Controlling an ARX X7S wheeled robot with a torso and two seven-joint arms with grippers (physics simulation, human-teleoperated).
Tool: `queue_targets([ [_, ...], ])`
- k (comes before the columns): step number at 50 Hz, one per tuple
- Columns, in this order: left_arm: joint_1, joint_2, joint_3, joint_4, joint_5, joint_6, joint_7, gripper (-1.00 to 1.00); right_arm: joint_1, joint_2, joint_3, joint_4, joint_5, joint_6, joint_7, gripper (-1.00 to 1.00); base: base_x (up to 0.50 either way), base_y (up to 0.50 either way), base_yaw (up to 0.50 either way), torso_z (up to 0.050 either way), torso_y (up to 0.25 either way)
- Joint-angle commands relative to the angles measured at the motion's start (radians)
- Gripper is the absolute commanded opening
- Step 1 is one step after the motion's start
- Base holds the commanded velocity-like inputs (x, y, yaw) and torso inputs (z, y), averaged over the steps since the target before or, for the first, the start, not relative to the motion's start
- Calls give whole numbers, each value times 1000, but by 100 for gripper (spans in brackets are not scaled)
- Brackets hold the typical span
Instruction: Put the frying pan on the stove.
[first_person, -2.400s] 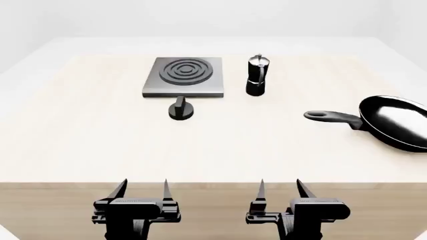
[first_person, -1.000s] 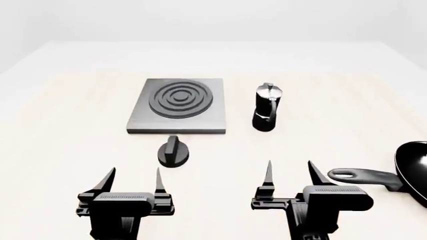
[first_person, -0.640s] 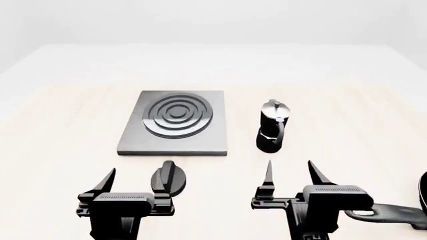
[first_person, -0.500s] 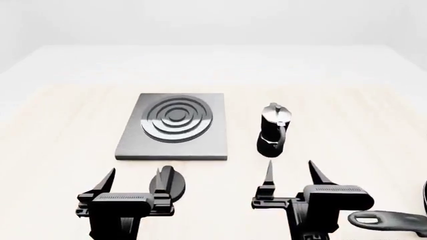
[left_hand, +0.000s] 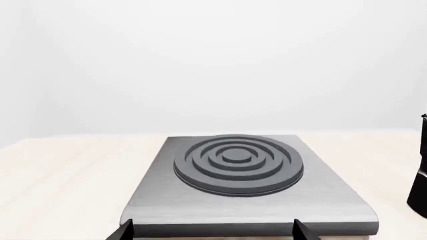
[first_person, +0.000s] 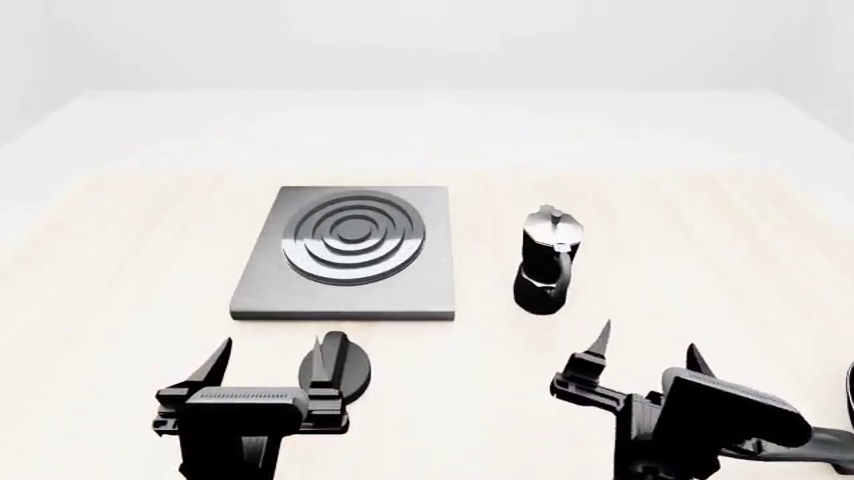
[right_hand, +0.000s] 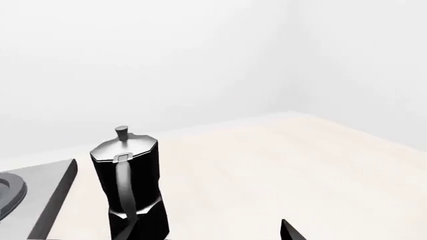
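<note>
- Hands first, nearest the camera: the left hand (first_person: 267, 368) sits low over the table (first_person: 120, 300) with its thin, pointed black fingers spread and nothing between them; the right hand (first_person: 645, 353) is angled off toward the right, fingers likewise apart and empty.
- Pan: the frying pan (first_person: 845, 420) shows only as a dark sliver and a bit of handle at the right edge of the head view, mostly cut off by that edge, with part of the handle behind the right hand. It lies well apart from the stove, so the task looks barely begun.
- Risk, as I judge it: the long handle is rounded and looks smooth, so a grip far from the bowl could let the heavy end droop or twist. With the pan nearly out of view, the reach may also be poorly aimed.
- Knob (first_person: 336, 366): small, round, black, with a raised ridge, just beside the left hand's inner finger; a careless move could knock it.
- Pot (first_person: 546, 262): faceted glossy black with a silvery lid, tall and narrow, standing between pan and stove; a low carry could topple it.
- Stove (first_person: 348, 251): flat dull-grey metal square with raised dark rings, bare, farthest off.
</note>
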Motion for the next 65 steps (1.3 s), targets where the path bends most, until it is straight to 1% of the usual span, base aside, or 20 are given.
queue_targets([
  [1,-6,-6,8,-10,-10,3,-4,100,12,-32,58,49,7,-38,117,100,0,0,0,0,0],
  [10,-12,-9,13,-20,-25,6,-2,100,18,-46,81,96,7,-122,207,100,0,0,0,0,0],
  [19,-10,-13,16,-27,-34,16,-5,100,-13,-35,86,102,33,-169,249,100,0,0,0,0,0],
  [28,2,-19,18,-26,-40,24,-11,100,-23,-38,92,74,12,-106,353,100,0,0,0,0,0],
  [29,3,-20,18,-22,-41,22,-13,100,-23,-34,86,78,-6,-127,363,100,0,0,0,0,0],
  [31,6,-23,20,-17,-41,23,-13,100,-17,-39,99,81,-25,-103,412,100,0,0,0,0,0],
  [34,8,-24,20,-28,-40,33,-16,100,-16,-39,107,83,-29,-113,445,100,0,0,0,0,0],
  [45,4,-31,22,-23,-47,22,-25,100,7,-19,90,60,-18,-76,488,100,0,0,0,0,0],
  [49,2,-32,24,-21,-48,20,-29,100,6,-22,100,47,-22,-51,528,100,0,0,0,0,0],
  [59,5,-43,39,-16,-52,23,-41,100,62,-25,80,98,-94,6,643,100,0,0,0,0,0],
  [65,6,-49,44,-12,-55,24,-48,100,92,-31,79,125,-95,7,687,100,0,0,0,0,0],
])
